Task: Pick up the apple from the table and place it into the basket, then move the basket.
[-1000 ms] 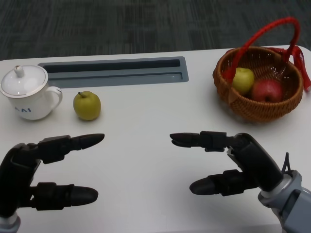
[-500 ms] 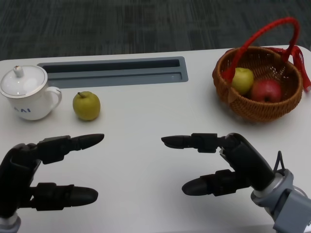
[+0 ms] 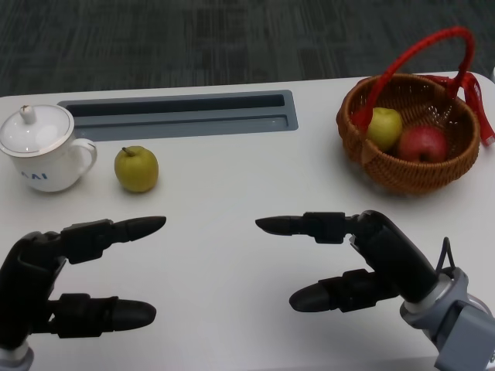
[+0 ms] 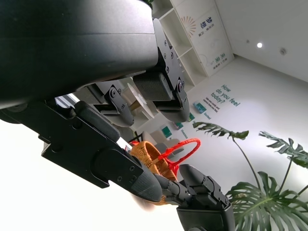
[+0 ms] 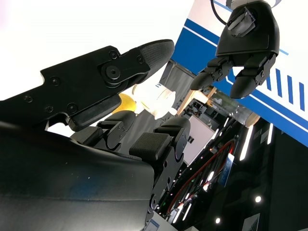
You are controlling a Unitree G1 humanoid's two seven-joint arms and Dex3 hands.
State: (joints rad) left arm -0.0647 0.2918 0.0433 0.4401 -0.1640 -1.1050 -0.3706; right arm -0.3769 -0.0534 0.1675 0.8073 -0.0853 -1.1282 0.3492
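A yellow-green apple (image 3: 137,169) lies on the white table (image 3: 232,185) at the left, beside a white cup. The wicker basket (image 3: 371,158) with a red handle (image 3: 421,50) stands at the back right and holds a green apple (image 3: 384,127) and a red apple (image 3: 422,144). My left hand (image 3: 54,282) hovers open at the lower left, in front of the apple and apart from it. My right hand (image 3: 363,263) hovers open at the lower right, its fingers pointing left. The right wrist view shows the apple (image 5: 126,102) past my fingers, and the left wrist view shows the basket (image 4: 151,159).
A white lidded cup (image 3: 39,148) stands at the far left, close to the apple. A grey recessed tray (image 3: 182,114) runs along the table's back edge. A red cord (image 3: 473,100) hangs over the basket's right rim.
My right hand has moved a little to the left and toward the table's near edge. The whole picture has shifted slightly. The left hand and the apple have stayed where they were.
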